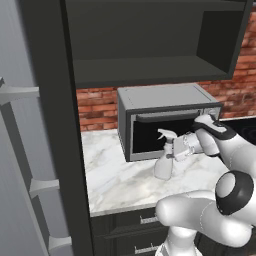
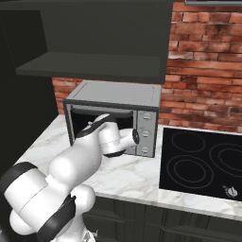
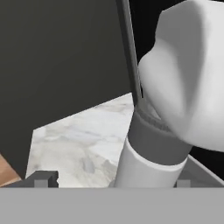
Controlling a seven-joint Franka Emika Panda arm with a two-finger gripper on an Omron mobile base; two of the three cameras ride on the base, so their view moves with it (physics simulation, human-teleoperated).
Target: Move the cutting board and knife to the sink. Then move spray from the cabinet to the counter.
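The spray (image 1: pixel 165 159) stood upright on the white marble bench (image 1: pixel 115 175), just in front of the microwave (image 1: pixel 165 120) and close to its dark glass door; its base rested on the marble, so it appeared to have been set down where the task required, on the bench and out of the cabinet (image 1: pixel 150 45). The gripper (image 1: pixel 181 148) was level with the bottle's neck, approaching from the right side of the left base view; in the hand view the fingers (image 3: pixel 41 178) stood wide apart at either side of the bottle's grey collar and white neck, with marble visible between the one finger and the bottle; I judged them fully spread and holding nothing, though whether the far finger touched the bottle could not be told. The horizontal reach of the arm suited a side grasp at the neck, which would keep the bottle upright on release. The cabinet above stood open-fronted; the flat shelf showed nothing on it in either base view. The microwave was shut; its contents could not be seen. The cooktop (image 2: pixel 203 160) lay to the right of the microwave, well apart from the bottle.
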